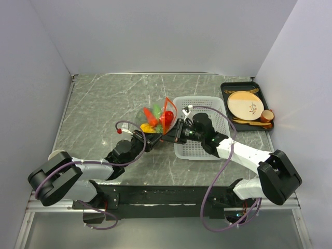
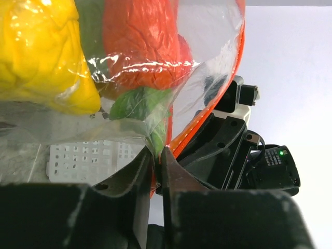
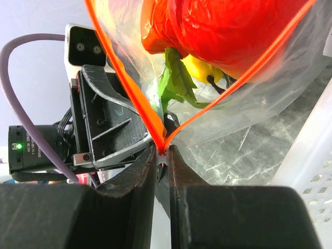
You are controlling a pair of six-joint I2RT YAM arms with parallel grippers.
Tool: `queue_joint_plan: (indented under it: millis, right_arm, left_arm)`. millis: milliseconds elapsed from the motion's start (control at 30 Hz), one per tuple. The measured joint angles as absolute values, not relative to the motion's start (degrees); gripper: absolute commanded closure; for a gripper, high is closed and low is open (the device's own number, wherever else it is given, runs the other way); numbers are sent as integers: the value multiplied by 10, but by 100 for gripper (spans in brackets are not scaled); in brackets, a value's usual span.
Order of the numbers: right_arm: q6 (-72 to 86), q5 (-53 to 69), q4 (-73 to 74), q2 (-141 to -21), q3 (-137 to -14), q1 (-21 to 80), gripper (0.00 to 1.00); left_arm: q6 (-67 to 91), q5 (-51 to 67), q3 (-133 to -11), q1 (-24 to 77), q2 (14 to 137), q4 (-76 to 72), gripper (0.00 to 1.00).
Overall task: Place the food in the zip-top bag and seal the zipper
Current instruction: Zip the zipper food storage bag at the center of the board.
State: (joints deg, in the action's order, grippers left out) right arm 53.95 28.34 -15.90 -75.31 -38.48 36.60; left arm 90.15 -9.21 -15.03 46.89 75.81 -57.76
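Note:
The clear zip-top bag (image 1: 157,118) is held up over the table, left of the basket, with red, yellow, green and orange food (image 1: 151,120) inside. Its orange-red zipper (image 1: 169,105) gapes open in a V. My left gripper (image 1: 154,139) is shut on the bag's lower edge (image 2: 155,136) next to the zipper (image 2: 230,85). My right gripper (image 1: 167,137) is shut on the small white slider at the zipper's end (image 3: 163,149), where the two strips (image 3: 120,78) meet. A red piece (image 3: 228,26), a yellow piece (image 2: 41,52) and a green leaf (image 3: 176,83) show through the plastic.
A white perforated basket (image 1: 205,150) lies right of the bag, under the right arm. A black tray (image 1: 226,104) at the back right holds a tan disc (image 1: 245,104), a brown cup (image 1: 267,115) and wooden utensils. The two grippers nearly touch each other.

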Motion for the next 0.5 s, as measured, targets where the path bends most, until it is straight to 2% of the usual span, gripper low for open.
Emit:
queue_joint_plan:
  millis: [100,133,167,500]
  right_arm:
    - [542,283,-161,-753,-385,366,98]
    - [542,283,-163,-753,-385,366,98]
    - [542,283,-163,-753,-385,365,98]
    - [547,277,-173,-737,-375,362,96]
  left_arm:
    - [907,-92,-150,469,758,-578,91]
    - [908,-93,-150,468,758,-579,98]
    - [911,-93,-150,468,758,-580,99]
    - [918,-91,-147,468,734,-558,99]
